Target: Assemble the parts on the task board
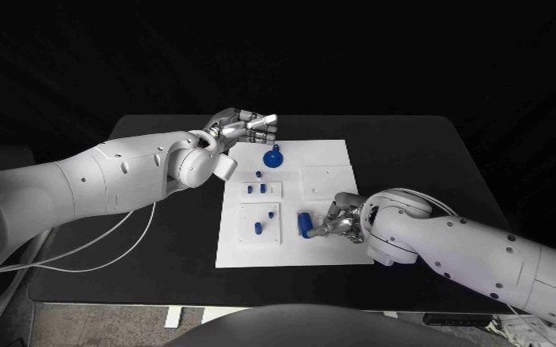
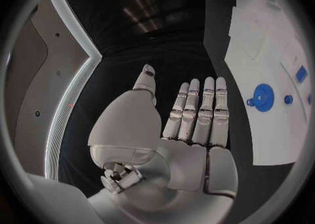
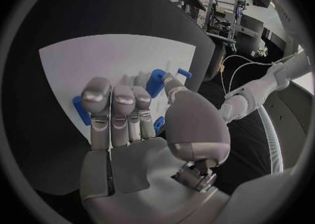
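The white task board (image 1: pixel 336 246) lies mid-table. A round blue part (image 1: pixel 273 157) sits near its far edge, and several small blue parts (image 1: pixel 264 189) stand in raised white blocks on its left half. My left hand (image 1: pixel 243 128) hovers over the table by the board's far left corner, fingers straight, holding nothing. The left wrist view shows that hand (image 2: pixel 193 124) flat, with the round blue part (image 2: pixel 262 97) beyond it on the board (image 2: pixel 262 40). My right hand (image 1: pixel 342 220) is over the board's near right part, fingers curled clear of a blue part (image 1: pixel 306 225), only the thumb tip at it. In the right wrist view that blue part (image 3: pixel 156 83) sits between thumb and fingers (image 3: pixel 121 108).
A plain raised white block (image 1: pixel 328 180) stands on the board's right half. White cables (image 1: pixel 116 242) hang from my left arm over the table's left side. The black table (image 1: pixel 429 162) has open surface right of the board.
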